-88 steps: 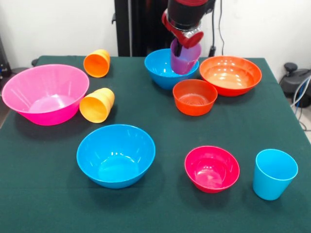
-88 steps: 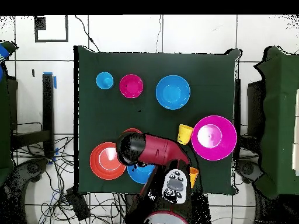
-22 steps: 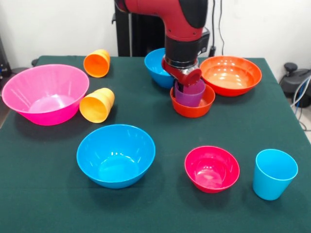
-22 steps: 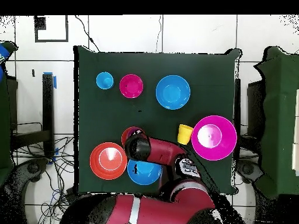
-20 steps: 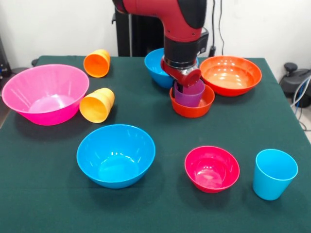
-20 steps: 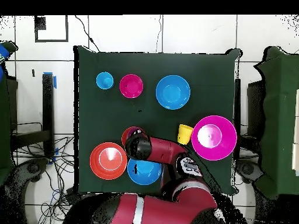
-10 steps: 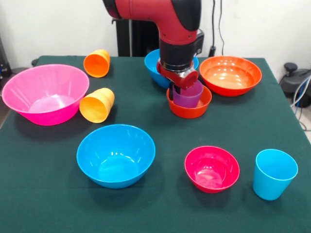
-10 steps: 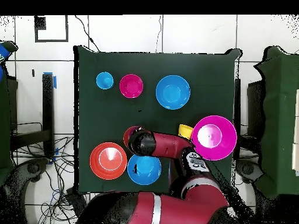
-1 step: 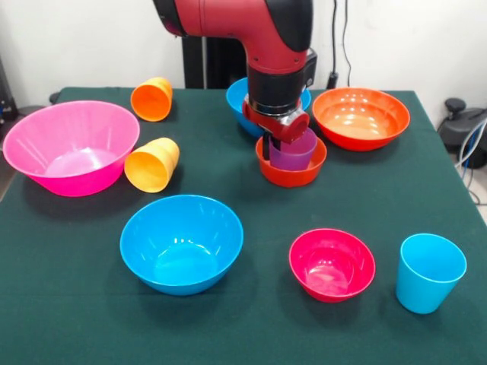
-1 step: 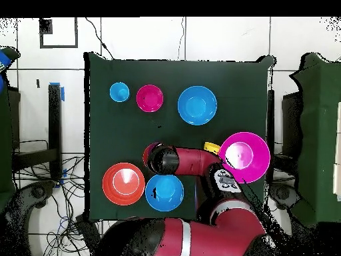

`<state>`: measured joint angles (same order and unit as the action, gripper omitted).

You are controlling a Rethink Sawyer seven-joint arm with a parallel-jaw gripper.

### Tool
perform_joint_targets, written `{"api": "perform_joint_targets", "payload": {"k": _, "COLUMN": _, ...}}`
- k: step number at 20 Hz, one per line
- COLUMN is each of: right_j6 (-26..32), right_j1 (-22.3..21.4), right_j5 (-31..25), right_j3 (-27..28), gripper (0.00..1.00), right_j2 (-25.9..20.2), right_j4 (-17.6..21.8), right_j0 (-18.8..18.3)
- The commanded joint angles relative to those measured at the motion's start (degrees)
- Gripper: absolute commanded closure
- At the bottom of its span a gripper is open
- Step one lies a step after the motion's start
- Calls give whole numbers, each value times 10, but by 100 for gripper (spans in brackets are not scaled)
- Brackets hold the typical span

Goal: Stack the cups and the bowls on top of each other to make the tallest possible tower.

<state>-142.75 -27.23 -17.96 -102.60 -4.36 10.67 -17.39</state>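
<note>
My gripper (image 9: 279,147) is shut on the rim of the translucent purple cup (image 9: 295,154). The cup stands upright inside the small orange bowl (image 9: 290,172), at the table's far middle. In the overhead view the arm's wrist (image 10: 164,160) covers both; only a sliver of the bowl's rim (image 10: 147,151) shows. Behind the arm a blue bowl (image 9: 238,101) is half hidden. A wide orange-red bowl (image 9: 361,118) sits to its right. A second blue bowl (image 9: 182,243), a small magenta bowl (image 9: 332,264) and an upright light blue cup (image 9: 429,272) stand nearer the front.
A large pink bowl (image 9: 71,148) sits at the left edge. A yellow-orange cup (image 9: 152,164) lies on its side against it. An orange cup (image 9: 152,99) lies on its side at the far left. Overhead, the arm crosses between the pink bowl (image 10: 244,157) and the blue bowl (image 10: 164,192).
The gripper carried the purple cup down from above the far blue bowl into the small orange bowl. Over the last second, arm, cup and bowl slid slightly left in the front view.
</note>
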Motion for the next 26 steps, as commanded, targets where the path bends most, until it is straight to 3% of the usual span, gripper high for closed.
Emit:
{"api": "perform_joint_targets", "payload": {"k": 1, "right_j6": 61, "right_j1": 62, "right_j5": -1, "right_j3": 103, "gripper": 100, "right_j2": -41, "right_j4": 43, "right_j0": -16}}
{"api": "perform_joint_targets", "payload": {"k": 26, "right_j6": 67, "right_j1": 55, "right_j5": -40, "right_j3": 113, "gripper": 100, "right_j2": -50, "right_j4": 69, "right_j0": -24}}
